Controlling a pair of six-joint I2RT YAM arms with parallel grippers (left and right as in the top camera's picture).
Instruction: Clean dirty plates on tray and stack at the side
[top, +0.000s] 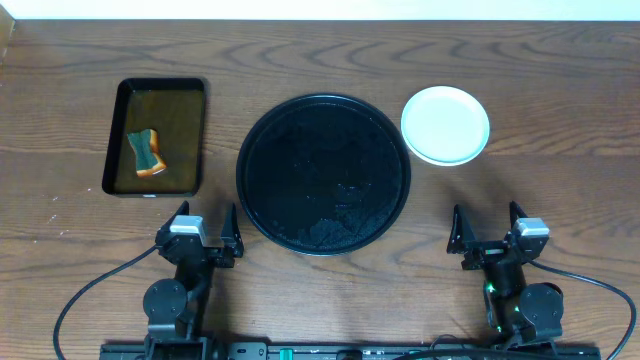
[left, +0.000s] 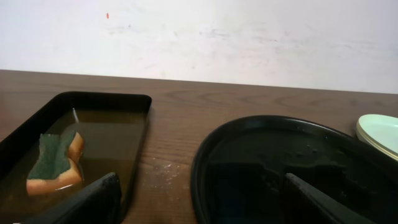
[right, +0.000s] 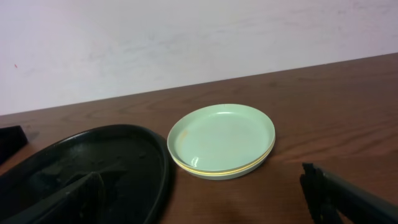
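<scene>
Left wrist view crops the stacked plates (left: 380, 132)

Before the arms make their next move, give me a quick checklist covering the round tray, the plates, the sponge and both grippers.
1. No plates left on the round tray: ok.
2. The plates stacked beside the round tray: ok.
3. The top plate free of sauce: no, a faint smear remains.
4. The sponge lying in the rectangular tray: ok.
5. The left gripper open and empty: ok.
6. The right gripper open and empty: ok.
</scene>
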